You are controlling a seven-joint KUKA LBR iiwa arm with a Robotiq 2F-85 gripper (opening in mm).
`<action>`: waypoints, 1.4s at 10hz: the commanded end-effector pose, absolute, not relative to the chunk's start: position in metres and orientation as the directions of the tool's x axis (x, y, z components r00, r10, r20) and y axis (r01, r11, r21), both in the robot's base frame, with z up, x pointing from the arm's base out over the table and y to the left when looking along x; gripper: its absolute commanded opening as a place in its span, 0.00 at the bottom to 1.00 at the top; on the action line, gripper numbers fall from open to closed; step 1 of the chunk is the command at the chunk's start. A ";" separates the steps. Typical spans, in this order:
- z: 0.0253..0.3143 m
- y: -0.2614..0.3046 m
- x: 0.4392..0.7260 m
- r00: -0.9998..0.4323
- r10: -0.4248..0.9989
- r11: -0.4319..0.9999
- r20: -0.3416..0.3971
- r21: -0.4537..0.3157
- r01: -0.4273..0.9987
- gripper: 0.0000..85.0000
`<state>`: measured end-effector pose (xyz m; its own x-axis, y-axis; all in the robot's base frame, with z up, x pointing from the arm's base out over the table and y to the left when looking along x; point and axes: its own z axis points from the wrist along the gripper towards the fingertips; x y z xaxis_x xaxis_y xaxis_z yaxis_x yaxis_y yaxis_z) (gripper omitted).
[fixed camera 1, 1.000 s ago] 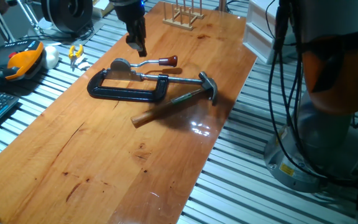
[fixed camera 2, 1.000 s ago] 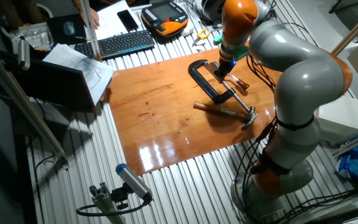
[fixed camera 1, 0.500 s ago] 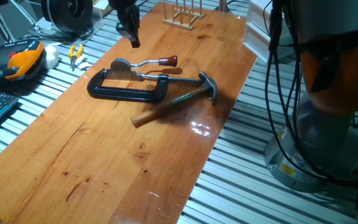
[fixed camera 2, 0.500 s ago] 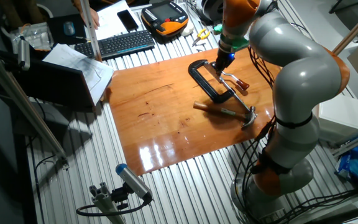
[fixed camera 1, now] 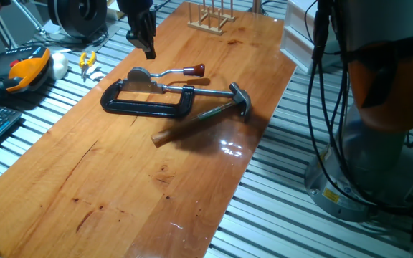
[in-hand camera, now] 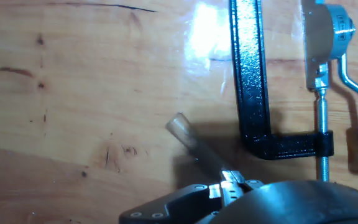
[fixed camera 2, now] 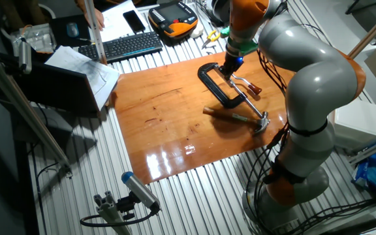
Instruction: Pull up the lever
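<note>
The lever [fixed camera 1: 167, 72] lies low on the wooden table [fixed camera 1: 120, 179]. It is a thin silver rod from a rounded grey base [fixed camera 1: 138, 74] to a dark-red knob [fixed camera 1: 195, 70]. It also shows in the other fixed view [fixed camera 2: 247, 83] and at the right edge of the hand view [in-hand camera: 353, 87]. My gripper [fixed camera 1: 149, 51] hangs above the table, up and slightly to the right of the lever base, touching nothing. Its fingers look pressed together into one narrow tip [in-hand camera: 180, 123]. It is empty.
A black C-clamp [fixed camera 1: 149, 100] lies right beside the lever, with a wooden-handled hammer [fixed camera 1: 206, 115] in front of it. A wooden rack [fixed camera 1: 210, 18] stands at the far end. An orange pendant [fixed camera 1: 27, 68], yellow pliers [fixed camera 1: 87, 61] and a keyboard [fixed camera 2: 132, 44] lie off the table's left edge.
My gripper has risen and moved left, away from the lever and toward the table's left edge. The lever, clamp and hammer have not moved.
</note>
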<state>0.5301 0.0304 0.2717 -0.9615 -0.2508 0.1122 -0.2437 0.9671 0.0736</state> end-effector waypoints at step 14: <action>0.201 -0.132 0.537 -0.896 -0.428 0.903 0.117 0.017 -0.429 0.00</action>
<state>0.5376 -0.0883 0.2016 -0.8960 -0.4284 0.1168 -0.4295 0.9029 0.0165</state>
